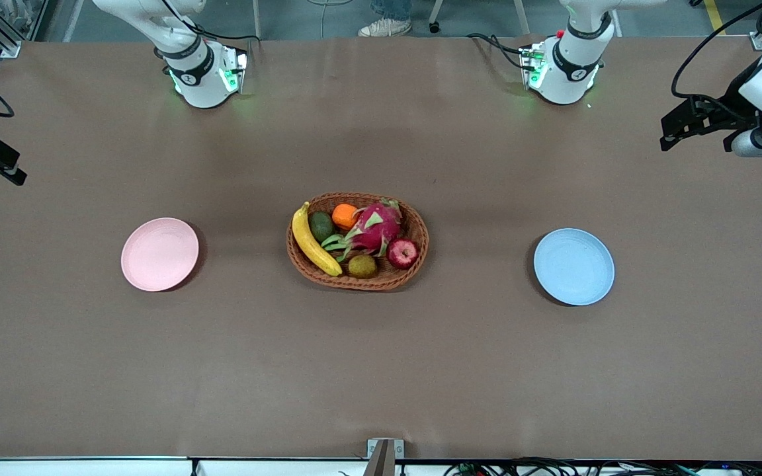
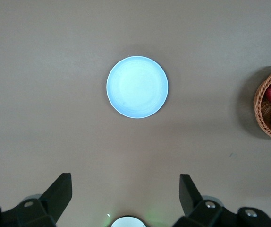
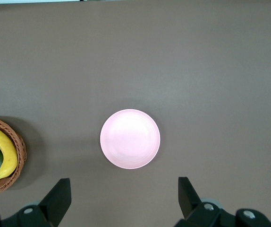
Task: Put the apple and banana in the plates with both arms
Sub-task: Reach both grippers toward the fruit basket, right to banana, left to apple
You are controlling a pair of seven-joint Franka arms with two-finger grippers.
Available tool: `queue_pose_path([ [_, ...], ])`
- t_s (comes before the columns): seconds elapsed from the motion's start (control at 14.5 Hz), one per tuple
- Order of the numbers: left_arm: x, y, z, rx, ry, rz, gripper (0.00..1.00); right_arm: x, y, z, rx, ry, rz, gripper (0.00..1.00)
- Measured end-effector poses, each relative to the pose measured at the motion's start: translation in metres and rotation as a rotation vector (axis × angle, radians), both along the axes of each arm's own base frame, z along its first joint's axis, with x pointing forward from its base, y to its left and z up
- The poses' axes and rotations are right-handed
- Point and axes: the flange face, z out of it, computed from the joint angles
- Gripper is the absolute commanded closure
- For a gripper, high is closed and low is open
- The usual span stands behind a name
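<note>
- At the middle of the table (image 1: 381,370) sits the wicker basket (image 1: 414,215), and both task fruits are in it: nothing has been moved yet
- the banana (image 1: 311,241) lies along the basket's rim at the end toward the right arm, its tip pointing nearer the front camera; it also shows in the right wrist view (image 3: 3,151)
- the apple (image 1: 402,252) rests at the basket's end toward the left arm, just beside the dragon fruit (image 1: 378,228) and the kiwi (image 1: 362,266); an orange fruit (image 1: 344,216) and an avocado (image 1: 321,226) fill the rest
- the pink plate (image 1: 159,254) lies bare toward the right arm's end, well apart from the basket; the blue plate (image 1: 573,266) lies bare toward the left arm's end, equally apart
- by my reading, everything is left to do: pick each fruit, carry it over, set it down
- the left gripper (image 2: 126,189) hangs high, looking straight down on the blue plate (image 2: 137,87), fingers spread wide and holding nothing
- the right gripper (image 3: 124,191) hangs high over the pink plate (image 3: 130,138), fingers likewise spread and empty
- in the front view the two bases show along the table's edge by the robots, and both grippers at the sides of the picture; both arms look parked, waiting, and neither is near the basket
- judging by positions, the right arm sits closer to the banana and the left to the apple
</note>
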Motion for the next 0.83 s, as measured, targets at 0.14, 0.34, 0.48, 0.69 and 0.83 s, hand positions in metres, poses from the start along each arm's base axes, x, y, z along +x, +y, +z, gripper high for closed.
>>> queue_pose_path([
  [0.14,0.001,0.000,-0.001,0.000,0.003,0.000,0.00,0.000,0.000,-0.001,0.000,0.003,0.000,0.00],
  [0.34,0.002,0.000,-0.003,0.000,0.006,0.000,0.00,0.000,0.000,-0.002,0.000,0.004,0.000,0.00],
  [0.48,0.006,0.000,-0.010,0.000,0.018,0.000,0.00,0.000,0.000,-0.002,0.000,0.005,0.000,0.00],
  [0.69,0.021,-0.006,-0.034,-0.002,0.049,-0.010,0.00,-0.003,0.002,-0.008,0.002,0.045,0.035,0.00],
  [0.83,0.033,-0.028,-0.053,-0.009,0.053,-0.048,0.00,-0.005,0.012,-0.019,0.004,0.097,0.096,0.00],
])
